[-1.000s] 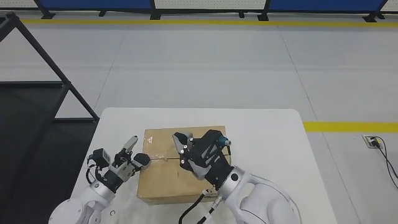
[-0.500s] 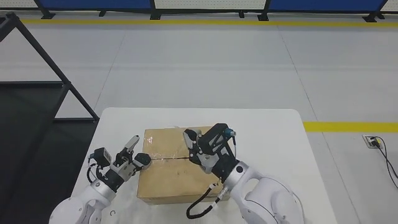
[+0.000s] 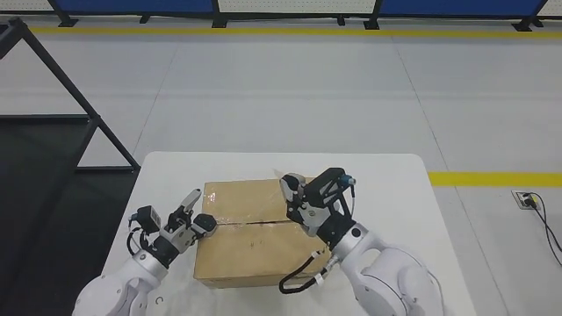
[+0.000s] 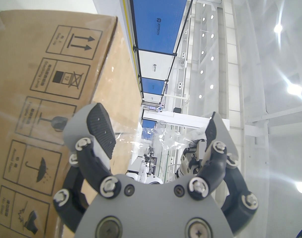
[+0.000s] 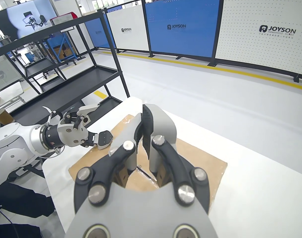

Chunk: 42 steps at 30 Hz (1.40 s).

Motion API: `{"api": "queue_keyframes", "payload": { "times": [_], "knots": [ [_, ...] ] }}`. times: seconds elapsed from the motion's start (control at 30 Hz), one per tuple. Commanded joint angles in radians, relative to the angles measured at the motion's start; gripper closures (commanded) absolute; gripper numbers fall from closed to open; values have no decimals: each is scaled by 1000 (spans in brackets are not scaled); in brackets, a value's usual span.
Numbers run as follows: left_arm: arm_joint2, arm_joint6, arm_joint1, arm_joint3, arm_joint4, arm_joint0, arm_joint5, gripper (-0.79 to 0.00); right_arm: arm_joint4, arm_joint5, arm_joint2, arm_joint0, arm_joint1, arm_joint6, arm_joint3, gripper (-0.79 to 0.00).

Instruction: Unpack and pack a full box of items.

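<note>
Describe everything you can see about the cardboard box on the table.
The cardboard box is brown and closed, top flaps meeting at a seam; clear tape hangs loose at one end. One side bears black handling symbols. It sits on the white table. The open left hand is at its left edge; the shut right hand is over its top.

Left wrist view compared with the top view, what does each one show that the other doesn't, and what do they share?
The left wrist view adds the printed handling symbols on the side of the cardboard box, and the ribbed pads of the open left gripper. The top view adds the whole white table top and the full length of the seam between the box's top flaps. Both show the box and the left gripper beside its left end.
</note>
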<state>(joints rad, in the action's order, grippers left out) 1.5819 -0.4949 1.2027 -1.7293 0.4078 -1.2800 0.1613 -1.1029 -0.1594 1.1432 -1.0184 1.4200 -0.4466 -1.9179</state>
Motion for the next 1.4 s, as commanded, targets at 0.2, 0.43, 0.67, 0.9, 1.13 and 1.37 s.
{"api": "queue_keyframes", "payload": {
  "times": [0.2, 0.43, 0.67, 0.9, 1.13, 1.37],
  "knots": [
    [-10, 4, -2, 7, -4, 12, 6, -785, 11, 4, 21, -19, -4, 0, 1, 0],
    [-17, -2, -5, 11, -7, 21, 9, -785, 8, -16, 36, -27, -9, 10, -11, 0],
    [-14, -1, -7, 12, -4, 17, 7, -785, 15, -92, 37, -4, -13, 23, 10, 0],
    [-8, 2, -10, 10, 7, 8, 1, -785, 48, -157, 37, 29, -16, 28, 30, 0],
    [-7, 2, -12, 7, 12, 3, -5, -785, 70, -200, 43, 29, -21, 38, 9, 0],
    [-4, 3, -14, 6, 16, -5, -13, -785, 67, -201, 31, 47, -23, 25, 19, 0]
  ]
}}
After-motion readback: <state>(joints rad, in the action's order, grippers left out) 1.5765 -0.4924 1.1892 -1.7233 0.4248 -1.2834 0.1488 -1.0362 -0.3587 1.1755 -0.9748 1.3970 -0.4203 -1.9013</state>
